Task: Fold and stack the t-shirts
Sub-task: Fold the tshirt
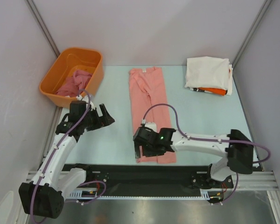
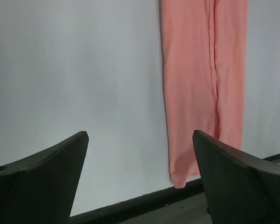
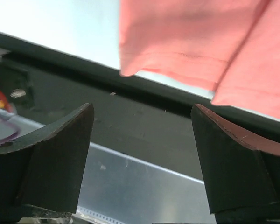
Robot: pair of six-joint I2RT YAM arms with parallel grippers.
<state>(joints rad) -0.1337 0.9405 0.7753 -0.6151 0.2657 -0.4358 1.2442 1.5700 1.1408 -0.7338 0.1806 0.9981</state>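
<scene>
- While the bench [image 1: 112,135] carries three groups of laundry, the salmon-pink t-shirt [image 1: 149,93] takes up its middle. It lies flat as a long narrow strip, sleeves folded in, running from the far side to the near edge.
- The orange tub [image 1: 46,86] at far left holds the rose-pink t-shirt [image 1: 74,84], crumpled and not yet folded.
- At far right, the cream-white t-shirt [image 1: 207,72] sits squared on top of the orange t-shirt [image 1: 212,91], the start of the stack.
- The right fingers [image 1: 142,148] hang over the strip's near hem by the black rail [image 1: 130,170], spread wide with nothing between them.
- The left fingers [image 1: 106,116] hover well left of the strip, near the tub, fully apart and empty.
- The step in hand looks like the crosswise fold of the salmon-pink shirt. The next move probably calls for pinching the near hem and carrying it toward the far end, keeping the layers together so the strip does not splay.
</scene>
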